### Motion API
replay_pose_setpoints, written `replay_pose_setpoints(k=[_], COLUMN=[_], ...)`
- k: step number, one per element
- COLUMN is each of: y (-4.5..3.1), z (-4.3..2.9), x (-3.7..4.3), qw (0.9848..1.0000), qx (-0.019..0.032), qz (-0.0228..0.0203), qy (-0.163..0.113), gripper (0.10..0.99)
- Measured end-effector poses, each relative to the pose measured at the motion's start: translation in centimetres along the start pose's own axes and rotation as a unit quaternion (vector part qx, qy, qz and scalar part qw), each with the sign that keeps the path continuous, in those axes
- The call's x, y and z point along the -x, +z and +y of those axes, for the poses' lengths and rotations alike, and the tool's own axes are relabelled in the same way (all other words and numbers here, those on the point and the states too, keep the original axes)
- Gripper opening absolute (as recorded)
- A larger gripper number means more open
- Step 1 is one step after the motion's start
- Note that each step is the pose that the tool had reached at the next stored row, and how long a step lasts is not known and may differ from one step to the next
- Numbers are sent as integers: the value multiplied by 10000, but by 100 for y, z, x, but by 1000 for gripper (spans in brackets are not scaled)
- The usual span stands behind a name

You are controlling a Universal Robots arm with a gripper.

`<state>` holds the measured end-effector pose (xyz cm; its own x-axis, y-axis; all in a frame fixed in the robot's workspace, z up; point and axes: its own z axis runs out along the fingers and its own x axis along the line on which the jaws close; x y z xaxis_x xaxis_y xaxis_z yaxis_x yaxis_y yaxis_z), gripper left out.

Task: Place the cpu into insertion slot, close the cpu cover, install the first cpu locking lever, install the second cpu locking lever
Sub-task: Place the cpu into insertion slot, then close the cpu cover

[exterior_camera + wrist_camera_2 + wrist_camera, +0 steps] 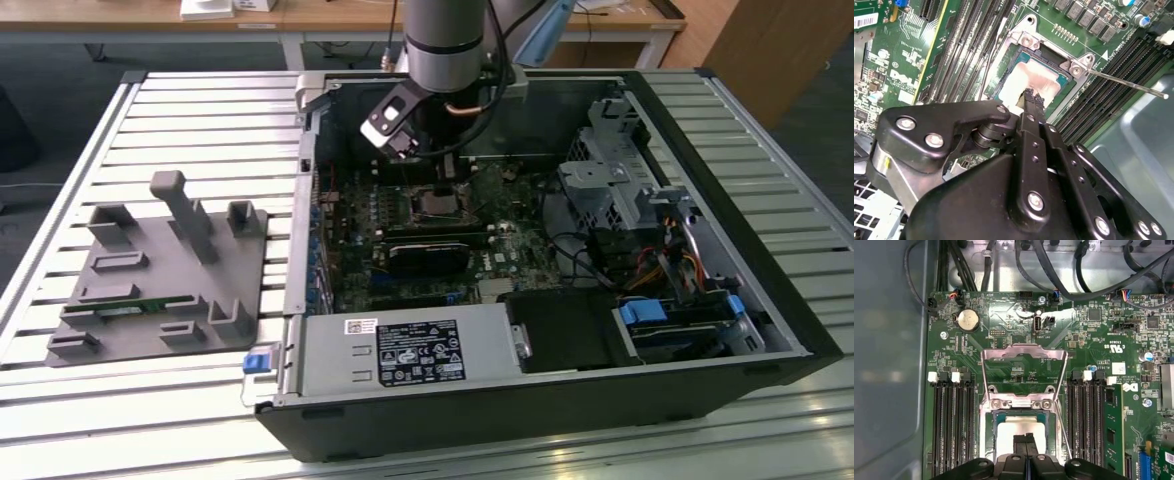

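The insertion slot is partly hidden behind the claw in the exterior view. In both wrist views the cpu is seen seated in that slot, partly covered by the claw, which is drawn narrow onto its pale top. The cpu cover is shown raised open in the first wrist view.

The cpu lies in the slot. My gripper is right over it. The cover lies open just beside the slot. All this is inside the case, which sits on the desk, with a rack at the exterior view's left of it.
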<state>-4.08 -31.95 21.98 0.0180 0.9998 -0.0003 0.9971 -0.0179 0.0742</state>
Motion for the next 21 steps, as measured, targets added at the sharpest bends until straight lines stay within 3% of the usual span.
replay_pose_setpoints(k=[10, 21], y=[-82, -343], z=[6, 26], x=[0, 0], qw=[10000, 10000], qx=[-8, -46], qz=[0, 0], qy=[0, 0], gripper=[106, 106])
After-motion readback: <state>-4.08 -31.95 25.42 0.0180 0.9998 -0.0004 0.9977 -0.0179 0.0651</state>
